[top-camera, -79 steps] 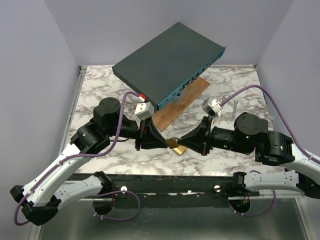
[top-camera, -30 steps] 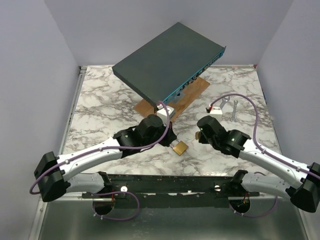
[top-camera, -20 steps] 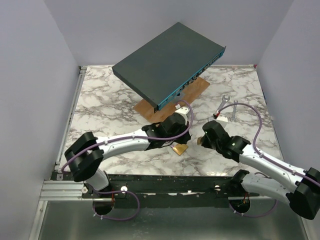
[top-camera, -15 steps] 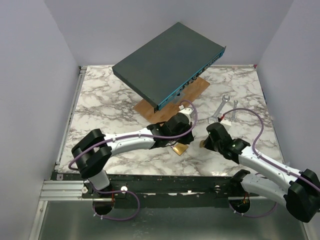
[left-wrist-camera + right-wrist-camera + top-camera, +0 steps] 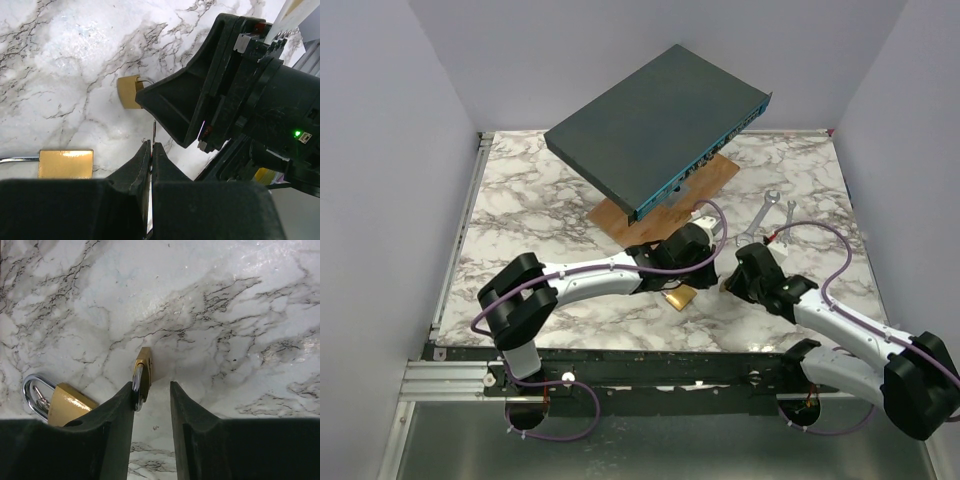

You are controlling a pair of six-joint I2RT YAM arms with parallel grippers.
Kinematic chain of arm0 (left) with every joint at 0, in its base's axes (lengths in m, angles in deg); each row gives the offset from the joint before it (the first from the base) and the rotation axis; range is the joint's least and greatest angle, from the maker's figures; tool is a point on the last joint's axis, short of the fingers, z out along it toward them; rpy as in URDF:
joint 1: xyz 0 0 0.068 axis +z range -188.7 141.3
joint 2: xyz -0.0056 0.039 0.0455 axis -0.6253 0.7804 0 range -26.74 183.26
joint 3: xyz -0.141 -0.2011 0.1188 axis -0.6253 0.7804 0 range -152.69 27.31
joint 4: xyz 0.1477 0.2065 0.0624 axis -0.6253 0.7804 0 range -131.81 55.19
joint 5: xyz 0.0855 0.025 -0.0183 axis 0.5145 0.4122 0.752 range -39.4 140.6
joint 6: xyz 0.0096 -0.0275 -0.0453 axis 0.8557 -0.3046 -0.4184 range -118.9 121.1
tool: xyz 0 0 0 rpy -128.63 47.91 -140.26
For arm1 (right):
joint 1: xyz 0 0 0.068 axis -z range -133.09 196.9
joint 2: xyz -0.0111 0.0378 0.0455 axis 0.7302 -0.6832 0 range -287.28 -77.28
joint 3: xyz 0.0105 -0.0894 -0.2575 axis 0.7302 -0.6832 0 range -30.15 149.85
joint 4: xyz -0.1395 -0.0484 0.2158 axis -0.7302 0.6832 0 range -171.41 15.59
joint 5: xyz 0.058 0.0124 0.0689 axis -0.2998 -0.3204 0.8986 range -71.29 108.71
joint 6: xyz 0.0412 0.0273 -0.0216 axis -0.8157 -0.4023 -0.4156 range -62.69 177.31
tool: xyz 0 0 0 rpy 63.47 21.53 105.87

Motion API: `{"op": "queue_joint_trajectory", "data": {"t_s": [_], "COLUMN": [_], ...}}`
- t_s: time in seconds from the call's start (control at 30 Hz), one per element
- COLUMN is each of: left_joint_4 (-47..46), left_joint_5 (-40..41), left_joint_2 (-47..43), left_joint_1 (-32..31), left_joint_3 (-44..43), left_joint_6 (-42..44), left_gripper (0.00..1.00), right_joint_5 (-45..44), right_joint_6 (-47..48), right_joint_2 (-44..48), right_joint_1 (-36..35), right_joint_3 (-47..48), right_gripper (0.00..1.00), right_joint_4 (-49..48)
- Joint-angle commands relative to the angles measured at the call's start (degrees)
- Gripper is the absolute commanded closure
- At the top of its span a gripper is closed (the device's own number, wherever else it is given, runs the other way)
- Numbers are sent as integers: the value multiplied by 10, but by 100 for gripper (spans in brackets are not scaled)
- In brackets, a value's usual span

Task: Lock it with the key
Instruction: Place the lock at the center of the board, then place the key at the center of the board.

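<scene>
My left gripper (image 5: 151, 150) is clamped tight on a thin sliver of metal that I take to be the key (image 5: 154, 131), though it shows so edge-on that I can't swear to it. My right gripper (image 5: 151, 387) stands parted around the small padlock (image 5: 145, 365). That lock sits on the marble table (image 5: 225, 300), against one finger with a gap on the other side, so nothing pins it.

That's the first danger: if I push the key in now, the lock may just skate off across the stone. Second, only my very fingertips hold the key, so any off-axis shove could twist it in the pinch or pop it out. Third, my two wrists are crowded close together here, and a careless approach could knock one into the other. I also can't see which way the keyway faces. And a larger padlock (image 5: 67, 402) lies just beside, the wrong target if I drift.
</scene>
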Motion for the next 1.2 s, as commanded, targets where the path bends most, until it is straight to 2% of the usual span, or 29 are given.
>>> {"op": "queue_joint_trajectory", "data": {"t_s": [0.0,0.07,0.27,0.67,0.9,1.0,1.17], "left_joint_4": [18,22,29,32,33,23,30], "left_joint_5": [-21,-22,-31,-67,-100,-111,-107], "left_joint_2": [16,21,28,55,92,113,155], "left_joint_1": [-4,-4,-4,-4,-6,-9,-20], "left_joint_3": [-29,-35,-47,-66,-92,-103,-145], "left_joint_6": [15,16,18,11,-9,-26,-40], "left_gripper": [100,100,100,100,100,100,100], "right_joint_5": [-21,-25,-26,-47,-143,-176,-181], "right_joint_6": [-41,-49,-68,-82,-91,-90,-79], "right_joint_2": [-2,3,32,30,60,77,91], "right_joint_1": [4,3,4,3,4,3,4], "right_joint_3": [14,13,15,32,131,171,215], "right_gripper": [60,55,51,53,34,30,29], "right_joint_4": [65,75,99,120,218,249,270]}}
